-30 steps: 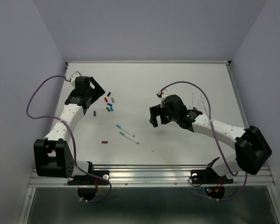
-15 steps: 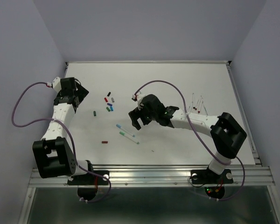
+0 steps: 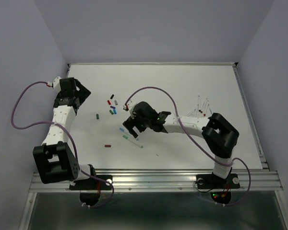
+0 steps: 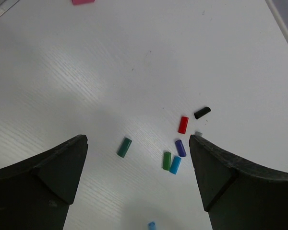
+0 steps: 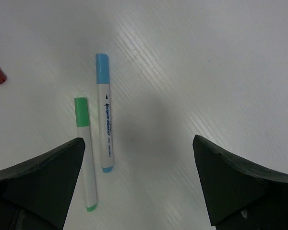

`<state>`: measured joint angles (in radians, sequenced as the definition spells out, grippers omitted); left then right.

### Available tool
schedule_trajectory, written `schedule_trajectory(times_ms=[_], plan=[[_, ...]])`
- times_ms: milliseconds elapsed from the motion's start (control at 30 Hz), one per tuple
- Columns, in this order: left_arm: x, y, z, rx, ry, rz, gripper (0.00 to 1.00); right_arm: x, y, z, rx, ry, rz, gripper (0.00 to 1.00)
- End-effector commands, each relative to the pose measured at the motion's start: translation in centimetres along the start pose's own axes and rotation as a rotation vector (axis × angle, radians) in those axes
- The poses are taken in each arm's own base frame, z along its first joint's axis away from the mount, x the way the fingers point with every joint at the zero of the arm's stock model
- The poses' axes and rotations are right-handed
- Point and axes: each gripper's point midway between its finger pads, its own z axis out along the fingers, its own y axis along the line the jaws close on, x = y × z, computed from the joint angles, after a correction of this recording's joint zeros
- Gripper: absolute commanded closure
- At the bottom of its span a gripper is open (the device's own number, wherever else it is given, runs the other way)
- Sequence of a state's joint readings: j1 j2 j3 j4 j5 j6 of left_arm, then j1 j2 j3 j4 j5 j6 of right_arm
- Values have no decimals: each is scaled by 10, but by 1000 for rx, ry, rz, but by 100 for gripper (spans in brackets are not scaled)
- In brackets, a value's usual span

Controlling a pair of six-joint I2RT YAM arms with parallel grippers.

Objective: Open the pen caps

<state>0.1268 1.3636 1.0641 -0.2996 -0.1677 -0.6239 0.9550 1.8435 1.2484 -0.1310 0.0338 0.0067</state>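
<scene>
Two capped pens lie side by side under my right gripper (image 5: 138, 140), which is open and empty: the blue-capped pen (image 5: 104, 120) and the green-capped pen (image 5: 86, 158), both near the left finger. From above, that gripper (image 3: 132, 128) hovers over the pens (image 3: 129, 135). Loose pen caps (image 4: 175, 153) lie in a cluster ahead of my open, empty left gripper (image 4: 137, 139): red, purple, green, blue and black, with a teal cap (image 4: 124, 147) apart to the left. The left gripper (image 3: 77, 93) sits back at the table's far left.
A dark red cap (image 3: 107, 145) lies alone near the front. Several uncapped white pen barrels (image 3: 201, 104) lie at the right behind my right arm. A pink cap (image 4: 83, 2) sits at the far edge. The table rim (image 3: 149, 63) and side walls bound the surface.
My right gripper has swung left from mid-table to above the two capped pens. My left gripper has drawn back to the left, away from the cap cluster. Both stayed open.
</scene>
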Motion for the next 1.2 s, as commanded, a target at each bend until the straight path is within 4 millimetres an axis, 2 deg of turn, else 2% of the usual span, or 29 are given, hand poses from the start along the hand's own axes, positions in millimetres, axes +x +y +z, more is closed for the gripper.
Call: schedule_trajectory(times_ms=[0, 100, 300, 533, 667, 700, 767, 867, 900, 967, 1000, 1133, 1167], plan=[[-4, -3, -20, 72, -27, 3, 1, -13, -7, 13, 85, -8, -56, 0], [0, -3, -25, 92, -26, 0, 1, -10, -4, 26, 88, 13, -73, 0], [7, -3, -27, 113, -4, 3, 1, 2, 4, 36, 90, 50, -92, 0], [16, -5, -27, 139, 24, 3, 1, 26, -7, 48, 163, 106, -71, 0], [20, -9, -28, 174, 34, 2, 1, 33, -3, 54, 138, 122, -67, 7], [24, -14, -29, 202, 55, 5, 1, 37, 0, 57, 122, 132, -66, 17], [27, -17, -30, 218, 71, 9, 1, 35, 5, 61, 99, 130, -62, 30], [30, -17, -33, 232, 78, 15, 1, 41, 10, 63, 71, 142, -52, 35], [28, -17, -34, 243, 63, 12, 1, 41, 12, 64, 67, 142, -30, 45], [31, -18, -34, 249, 67, 2, 1, 48, 13, 68, 60, 157, -28, 56], [32, -20, -34, 259, 77, 4, 1, 50, 13, 70, 61, 163, -27, 67], [37, -31, -40, 319, 111, 18, 1, 51, 18, 67, 48, 167, 20, 84], [37, -32, -43, 330, 102, 18, 1, 48, 13, 66, 50, 160, 34, 88]])
